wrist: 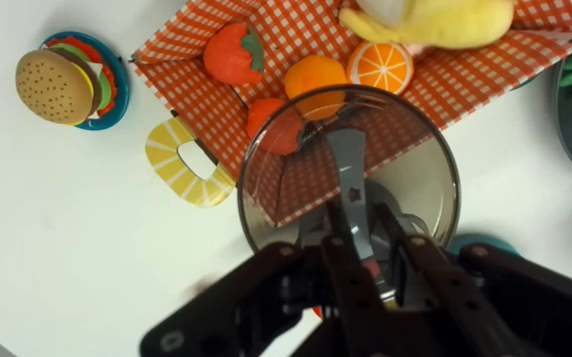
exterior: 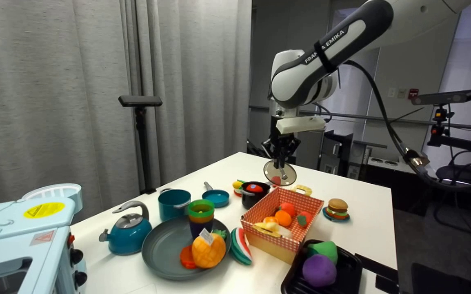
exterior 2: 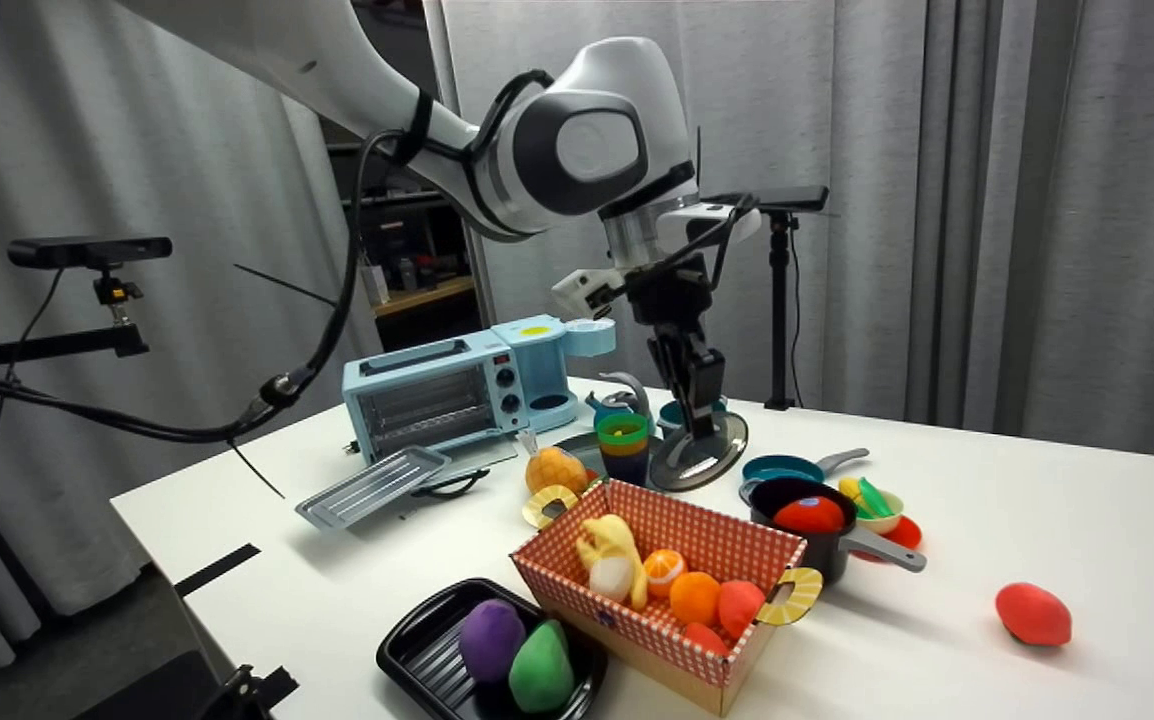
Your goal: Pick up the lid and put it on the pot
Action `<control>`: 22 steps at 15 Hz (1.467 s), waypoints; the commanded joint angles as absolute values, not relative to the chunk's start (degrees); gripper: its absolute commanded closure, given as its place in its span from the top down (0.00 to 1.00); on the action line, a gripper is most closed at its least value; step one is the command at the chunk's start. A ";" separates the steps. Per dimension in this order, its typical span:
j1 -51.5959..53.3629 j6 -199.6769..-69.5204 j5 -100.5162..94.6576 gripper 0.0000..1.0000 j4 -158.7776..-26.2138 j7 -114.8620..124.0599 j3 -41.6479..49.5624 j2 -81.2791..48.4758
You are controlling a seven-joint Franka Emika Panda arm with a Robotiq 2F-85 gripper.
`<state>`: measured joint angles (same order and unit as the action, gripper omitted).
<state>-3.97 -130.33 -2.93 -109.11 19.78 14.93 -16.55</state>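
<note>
My gripper (exterior: 278,165) is shut on the upright grey handle of the clear, dark-rimmed lid (exterior: 269,172). In an exterior view the gripper (exterior 2: 703,425) holds the lid (exterior 2: 679,467) tilted, off the table. In the wrist view the handle stands between the fingers (wrist: 359,206), and the lid (wrist: 417,168) overlaps the basket's edge. The black pot (exterior: 253,200) has a grey handle and a red toy inside; it also shows in an exterior view (exterior 2: 822,555). In the wrist view it is partly seen through the lid and hidden by the fingers. A teal pot (exterior: 173,205) stands farther off.
A red-checked basket (exterior: 269,241) of toy fruit stands beside the black pot. A small teal pan (exterior: 216,197), large grey pan (exterior: 162,249), stacked cups (exterior: 201,210), kettle (exterior: 130,232), black tray (exterior 2: 427,640) and toaster oven (exterior 2: 427,385) are around. A toy burger (wrist: 55,87) lies nearby.
</note>
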 commanded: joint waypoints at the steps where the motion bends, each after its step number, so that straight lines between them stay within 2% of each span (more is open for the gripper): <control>1: -7.18 -128.59 -0.15 0.04 -100.35 16.45 12.81 -21.58; 8: -10.05 -126.51 4.56 0.04 -81.32 20.43 11.96 -36.01; 22: -15.42 -104.87 9.80 0.04 -55.87 29.86 11.11 -55.43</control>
<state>-12.76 -109.86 7.40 -64.33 27.28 12.02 -50.90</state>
